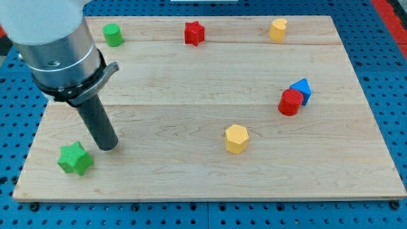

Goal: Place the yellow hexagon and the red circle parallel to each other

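The yellow hexagon point(236, 138) lies right of the board's middle, toward the view's bottom. The red circle point(290, 102) sits up and to its right, touching a blue block point(302, 90). My tip point(108, 146) rests on the board at the view's lower left, far left of both, just up and right of a green star point(75, 158).
A green round block point(113, 34) is at the top left, a red star point(194, 33) at top centre, another yellow block point(278, 29) at top right. The wooden board point(191, 83) lies on a blue perforated table point(397, 114).
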{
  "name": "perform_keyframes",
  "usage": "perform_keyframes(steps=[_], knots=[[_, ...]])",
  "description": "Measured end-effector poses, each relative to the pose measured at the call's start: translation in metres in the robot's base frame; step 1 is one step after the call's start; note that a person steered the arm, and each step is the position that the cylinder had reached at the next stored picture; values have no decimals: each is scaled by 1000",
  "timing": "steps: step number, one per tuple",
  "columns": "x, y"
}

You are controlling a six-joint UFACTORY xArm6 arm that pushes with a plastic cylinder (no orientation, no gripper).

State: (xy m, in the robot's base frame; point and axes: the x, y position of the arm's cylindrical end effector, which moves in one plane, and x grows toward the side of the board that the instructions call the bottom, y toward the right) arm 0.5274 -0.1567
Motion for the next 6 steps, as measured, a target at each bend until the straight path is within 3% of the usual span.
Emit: perform_keyframes(steps=[2, 5, 6], knots=[[-1, 47], [-2, 59], [-20, 79]])
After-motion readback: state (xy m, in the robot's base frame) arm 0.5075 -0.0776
